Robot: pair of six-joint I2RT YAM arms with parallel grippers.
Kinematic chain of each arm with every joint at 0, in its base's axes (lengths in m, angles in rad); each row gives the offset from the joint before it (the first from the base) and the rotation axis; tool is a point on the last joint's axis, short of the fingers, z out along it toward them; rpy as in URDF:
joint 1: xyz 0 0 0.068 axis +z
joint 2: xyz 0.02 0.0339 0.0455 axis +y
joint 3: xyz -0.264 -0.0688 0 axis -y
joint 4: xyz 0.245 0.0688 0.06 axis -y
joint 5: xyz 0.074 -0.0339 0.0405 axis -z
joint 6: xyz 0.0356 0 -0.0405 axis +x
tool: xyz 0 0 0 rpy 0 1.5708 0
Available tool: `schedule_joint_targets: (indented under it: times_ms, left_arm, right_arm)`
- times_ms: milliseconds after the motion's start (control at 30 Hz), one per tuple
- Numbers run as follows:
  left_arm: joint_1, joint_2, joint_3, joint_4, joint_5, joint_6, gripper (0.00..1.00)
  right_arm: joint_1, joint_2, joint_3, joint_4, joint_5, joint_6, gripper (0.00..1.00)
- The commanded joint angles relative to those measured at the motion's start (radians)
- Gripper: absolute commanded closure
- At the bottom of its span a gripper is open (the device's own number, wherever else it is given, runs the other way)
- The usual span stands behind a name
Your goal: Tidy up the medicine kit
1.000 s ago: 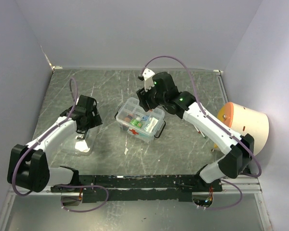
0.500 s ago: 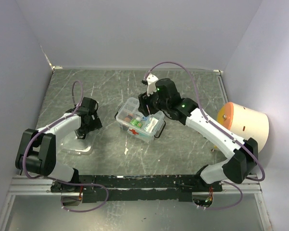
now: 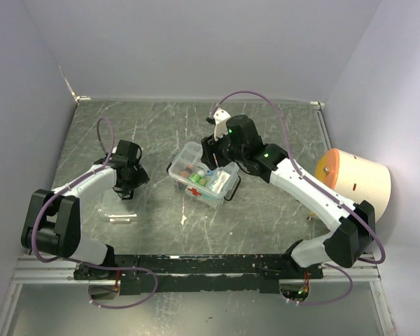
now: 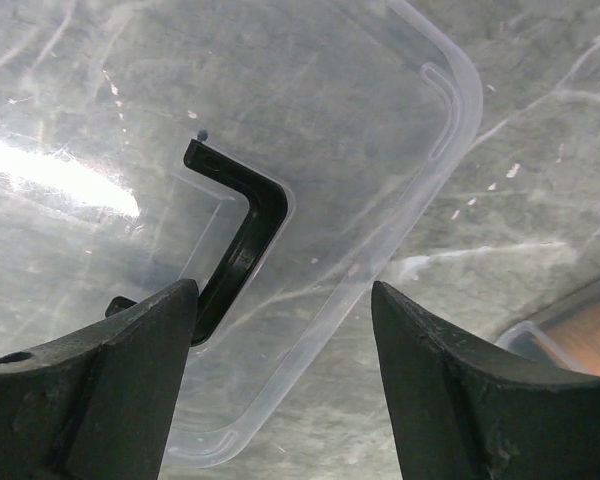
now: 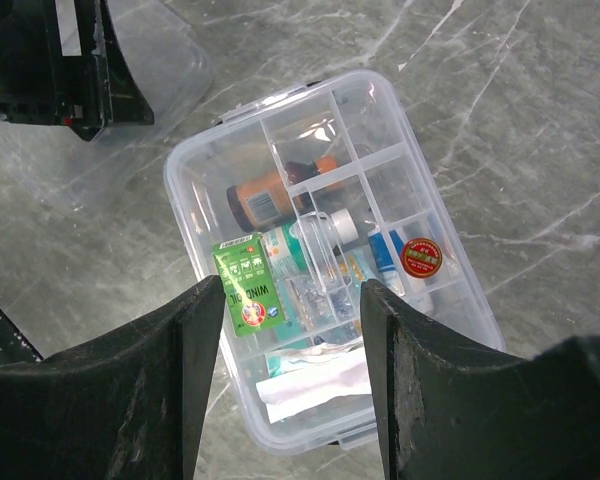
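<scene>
The medicine kit (image 3: pixel 204 175) sits mid-table (image 3: pixel 161 126), its contents hard to read under what seems to be a clear divider insert. The right gripper (image 5: pixel 290 375) hangs above it, jaws spread and empty. The left gripper (image 4: pixel 280 395), jaws also apart, hovers over the flat clear lid (image 4: pixel 360 150), whose black handle (image 4: pixel 242 235) disappears behind 1 finger.

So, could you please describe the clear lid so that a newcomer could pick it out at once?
On the grey marbled table, look left of the medicine kit in the middle, directly below the left gripper. The lid lies flat there: a clear sheet with rounded corners and a black handle, whereas the kit is a deep box full of items.
</scene>
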Motion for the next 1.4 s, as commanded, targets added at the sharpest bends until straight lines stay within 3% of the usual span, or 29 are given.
schedule_joint_targets:
  times_ms: [0,133,300,433,567,833,1000,1233,1367]
  left_arm:
    - [-0.01,0.01,0.023,0.026,0.091,-0.101,0.2]
    - [-0.025,0.045,0.055,0.033,0.119,-0.046,0.21]
    - [-0.16,0.11,0.183,-0.141,-0.122,0.094,0.14]
    - [-0.176,0.161,0.201,-0.177,-0.172,0.155,0.12]
    - [-0.177,0.195,0.225,-0.209,-0.21,0.167,0.16]
    - [-0.179,0.148,0.208,-0.142,-0.165,0.219,0.21]
    - [-0.179,0.176,0.198,-0.111,-0.19,0.219,0.3]
    - [-0.179,0.211,0.193,-0.084,-0.2,0.209,0.18]
    - [-0.177,0.198,0.175,-0.047,-0.192,0.204,0.16]
  right_arm:
    - [0.002,-0.027,-0.014,0.026,0.014,0.005,0.44]
    - [0.003,-0.038,-0.027,0.036,0.011,0.009,0.44]
    - [0.002,-0.054,-0.048,0.044,0.008,0.014,0.44]
    - [0.001,-0.06,-0.06,0.049,-0.001,0.016,0.44]
    - [0.002,-0.063,-0.065,0.048,-0.007,0.017,0.44]
    - [0.003,-0.062,-0.065,0.053,-0.007,0.016,0.44]
    - [0.002,-0.049,-0.056,0.046,-0.011,0.013,0.44]
    - [0.001,-0.035,-0.033,0.025,-0.005,0.007,0.44]
    - [0.002,-0.027,-0.03,0.022,-0.007,0.009,0.44]
